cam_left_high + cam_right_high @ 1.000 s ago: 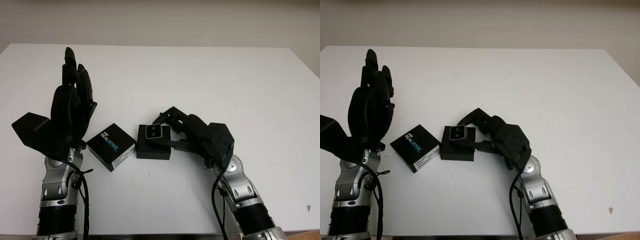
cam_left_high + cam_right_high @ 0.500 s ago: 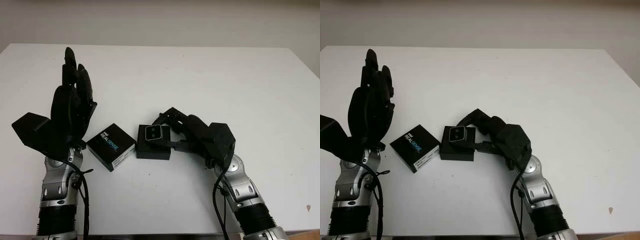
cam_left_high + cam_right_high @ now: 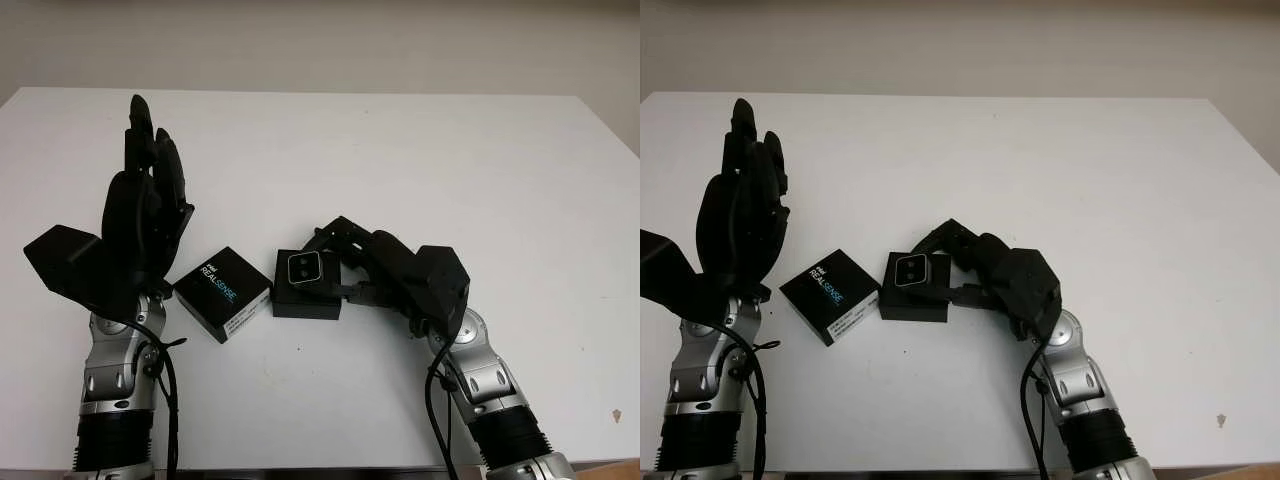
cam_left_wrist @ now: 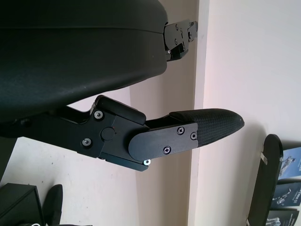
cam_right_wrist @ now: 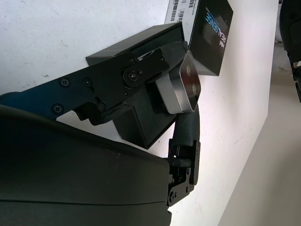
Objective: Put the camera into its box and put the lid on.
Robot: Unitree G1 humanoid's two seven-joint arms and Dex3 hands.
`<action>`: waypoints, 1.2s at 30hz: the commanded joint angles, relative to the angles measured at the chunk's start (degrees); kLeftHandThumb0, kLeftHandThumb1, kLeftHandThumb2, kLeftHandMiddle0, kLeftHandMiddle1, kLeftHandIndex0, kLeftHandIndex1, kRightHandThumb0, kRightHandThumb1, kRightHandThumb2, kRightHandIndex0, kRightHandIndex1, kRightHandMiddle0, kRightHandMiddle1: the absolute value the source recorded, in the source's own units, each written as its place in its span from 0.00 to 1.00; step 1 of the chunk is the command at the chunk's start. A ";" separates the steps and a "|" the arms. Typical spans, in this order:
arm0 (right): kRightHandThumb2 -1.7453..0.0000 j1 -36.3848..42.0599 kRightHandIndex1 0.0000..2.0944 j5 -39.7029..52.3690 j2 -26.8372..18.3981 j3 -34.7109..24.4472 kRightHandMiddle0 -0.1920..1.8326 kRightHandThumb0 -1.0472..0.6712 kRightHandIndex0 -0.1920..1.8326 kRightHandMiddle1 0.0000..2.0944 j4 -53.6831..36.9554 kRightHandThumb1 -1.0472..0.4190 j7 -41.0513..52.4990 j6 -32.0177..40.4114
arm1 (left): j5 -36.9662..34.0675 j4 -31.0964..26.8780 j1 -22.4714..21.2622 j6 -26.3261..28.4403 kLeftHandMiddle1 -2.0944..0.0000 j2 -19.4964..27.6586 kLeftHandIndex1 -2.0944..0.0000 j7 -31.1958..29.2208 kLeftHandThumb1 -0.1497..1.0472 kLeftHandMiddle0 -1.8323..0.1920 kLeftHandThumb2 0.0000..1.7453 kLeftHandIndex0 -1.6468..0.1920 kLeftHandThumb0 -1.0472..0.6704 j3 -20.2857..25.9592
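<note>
Camera (image 3: 303,266) clasped in right robot hand (image 3: 345,262) over box (image 3: 307,298), beside "REALSENSE" lid (image 3: 222,293).

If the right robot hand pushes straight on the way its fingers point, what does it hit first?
Beyond the camera it grips over the open box, the right robot hand would probably meet the lid, though depth is unclear.

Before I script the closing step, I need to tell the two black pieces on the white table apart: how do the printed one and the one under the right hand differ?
The printed black lid carries white and blue lettering on top; the plain black box base has none. The lid lies free, turned at an angle; the base has the small silver camera over it, gripped by the right hand. The left hand is raised, open, beside the lid. Both are flat, black and squarish.
</note>
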 commanded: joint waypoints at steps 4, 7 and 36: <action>0.97 -0.18 0.02 -0.82 -0.30 0.64 0.24 0.38 0.20 0.79 1.45 0.06 -0.42 -0.97 | -0.07 -0.36 -0.13 -0.37 1.00 -0.02 1.00 -0.19 1.00 1.00 0.34 1.00 0.14 0.05; 0.97 -0.23 0.03 -1.84 -0.50 1.00 0.24 0.37 0.21 0.79 2.03 0.07 -1.03 -2.23 | 0.13 -0.15 -0.14 -0.93 1.00 0.01 1.00 -0.28 1.00 1.00 0.34 1.00 0.14 0.02; 0.97 -0.48 0.01 -6.79 -4.54 3.40 0.11 0.31 0.04 0.15 -4.01 0.12 -0.05 -0.31 | -0.06 -0.46 0.00 -0.53 1.00 -0.04 1.00 -0.14 1.00 1.00 0.34 1.00 0.15 0.02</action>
